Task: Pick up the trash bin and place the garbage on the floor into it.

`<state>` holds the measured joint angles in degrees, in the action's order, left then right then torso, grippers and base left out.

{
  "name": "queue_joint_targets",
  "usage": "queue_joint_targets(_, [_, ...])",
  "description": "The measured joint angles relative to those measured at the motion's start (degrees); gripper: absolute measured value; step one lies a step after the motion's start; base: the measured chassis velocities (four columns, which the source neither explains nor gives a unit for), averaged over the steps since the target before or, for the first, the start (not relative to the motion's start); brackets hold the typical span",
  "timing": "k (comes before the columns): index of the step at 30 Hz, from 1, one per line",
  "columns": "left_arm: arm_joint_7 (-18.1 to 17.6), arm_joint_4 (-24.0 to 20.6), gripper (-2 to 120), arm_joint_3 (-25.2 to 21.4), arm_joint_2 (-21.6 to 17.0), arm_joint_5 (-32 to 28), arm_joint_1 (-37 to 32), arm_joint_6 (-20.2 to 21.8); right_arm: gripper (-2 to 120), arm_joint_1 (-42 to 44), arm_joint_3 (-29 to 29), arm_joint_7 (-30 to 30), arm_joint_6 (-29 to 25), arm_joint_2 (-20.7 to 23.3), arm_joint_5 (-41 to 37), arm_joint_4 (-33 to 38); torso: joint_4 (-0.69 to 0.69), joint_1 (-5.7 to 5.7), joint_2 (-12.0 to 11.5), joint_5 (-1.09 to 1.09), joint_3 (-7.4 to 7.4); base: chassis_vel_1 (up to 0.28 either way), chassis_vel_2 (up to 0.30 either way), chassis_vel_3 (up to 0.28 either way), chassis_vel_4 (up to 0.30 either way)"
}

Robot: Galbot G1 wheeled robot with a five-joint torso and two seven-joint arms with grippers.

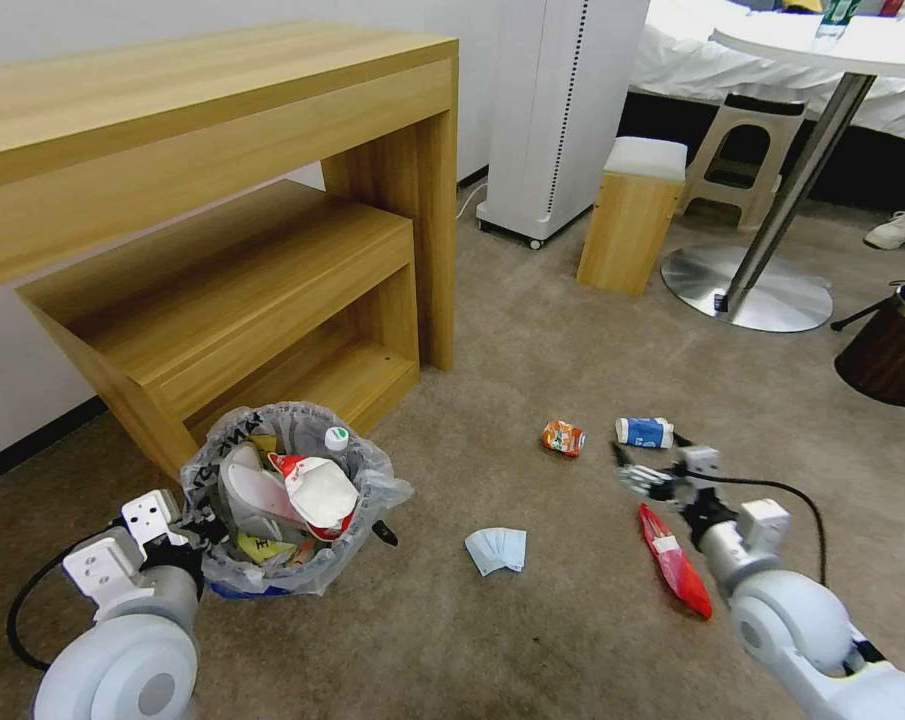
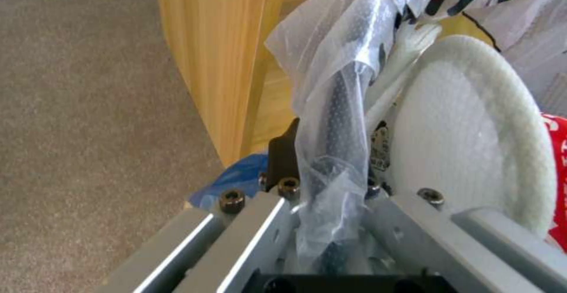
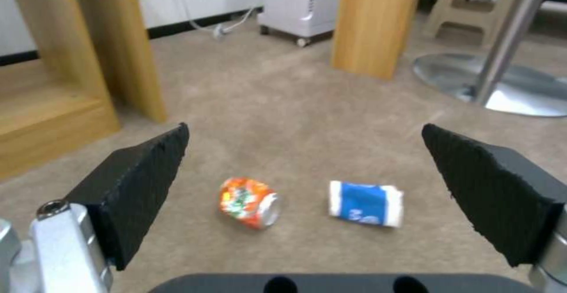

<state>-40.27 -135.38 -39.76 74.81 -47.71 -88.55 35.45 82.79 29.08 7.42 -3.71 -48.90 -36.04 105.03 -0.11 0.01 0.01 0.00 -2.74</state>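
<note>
The trash bin (image 1: 292, 500), blue with a crinkly printed bag, holds a white slipper (image 2: 467, 151), a bottle and red wrappers. My left gripper (image 1: 197, 525) is shut at its near rim, and the bag is pinched between the jaws. On the tan floor (image 1: 532, 640) lie an orange can (image 1: 563, 438), a blue-white cup (image 1: 645, 432), a pale-blue tissue (image 1: 497, 549) and a red wrapper (image 1: 677, 562). My right gripper (image 1: 637, 478) hangs open and empty just short of the can (image 3: 248, 202) and cup (image 3: 366, 203), its fingers (image 3: 141, 182) wide apart.
A wooden desk (image 1: 222, 120) with a low shelf unit stands right behind the bin. A wooden stool (image 1: 632, 215), a white appliance (image 1: 562, 110), a round table's metal base (image 1: 747, 285) and a dark-brown bin (image 1: 892, 345) stand farther off.
</note>
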Motion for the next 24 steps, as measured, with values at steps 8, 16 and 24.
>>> queue_joint_targets(8, [0.02, 0.00, 0, -0.55, -0.02, -0.49, -0.04, -0.16, 100, 3.07, 4.38, -1.99, 5.41, 0.70, 1.57, -2.89, 0.01, 0.00, 0.00, 0.00, 0.00, 0.000, 0.000, 0.000, 0.000])
queue_joint_targets(16, [0.03, -0.66, 0, 0.05, 0.39, 0.67, -0.81, -0.24, 100, 1.45, 0.06, 1.42, 25.51, 2.41, 0.15, -2.99, 0.00, 0.00, 0.00, 0.00, -0.01, 0.000, 0.000, 0.000, 0.000])
queue_joint_targets(24, [0.04, -1.16, 0, -0.62, -0.01, 0.98, -1.89, -0.42, 100, -4.10, -6.85, 1.22, 33.22, 2.35, -0.83, -5.50, 0.01, 0.00, -0.01, -0.01, -0.01, 0.000, 0.000, 0.000, 0.000])
